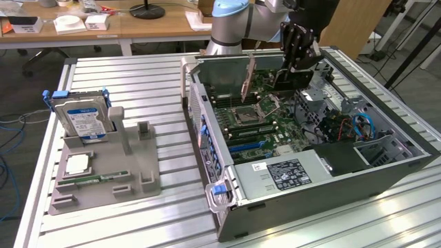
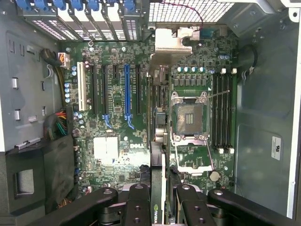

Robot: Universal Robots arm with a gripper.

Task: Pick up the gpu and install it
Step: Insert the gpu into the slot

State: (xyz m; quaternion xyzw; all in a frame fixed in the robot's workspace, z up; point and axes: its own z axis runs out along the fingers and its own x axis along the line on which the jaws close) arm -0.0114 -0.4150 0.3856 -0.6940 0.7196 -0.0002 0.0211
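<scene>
The gpu point(image 1: 290, 78) hangs under my gripper point(image 1: 298, 64), over the far end of the open computer case point(image 1: 386, 170), above the motherboard point(image 1: 265, 129). In the wrist view the gpu point(image 2: 158, 155) is edge-on between my two black fingers point(image 2: 138, 202), with its silver end bracket point(image 2: 171, 40) towards the case's slotted rear wall. My gripper point(image 2: 160, 190) is shut on the card. The card floats above the board between the blue expansion slot point(image 2: 127, 94) and the processor socket point(image 2: 190, 115), apart from both.
On the exterior view's left a grey holder point(image 1: 103, 175) carries a hard drive point(image 1: 79, 116) standing upright and a narrow green memory stick point(image 1: 96, 179). The case's power supply point(image 1: 289, 173), cables point(image 1: 358, 126) and side walls surround the board. Desks stand behind.
</scene>
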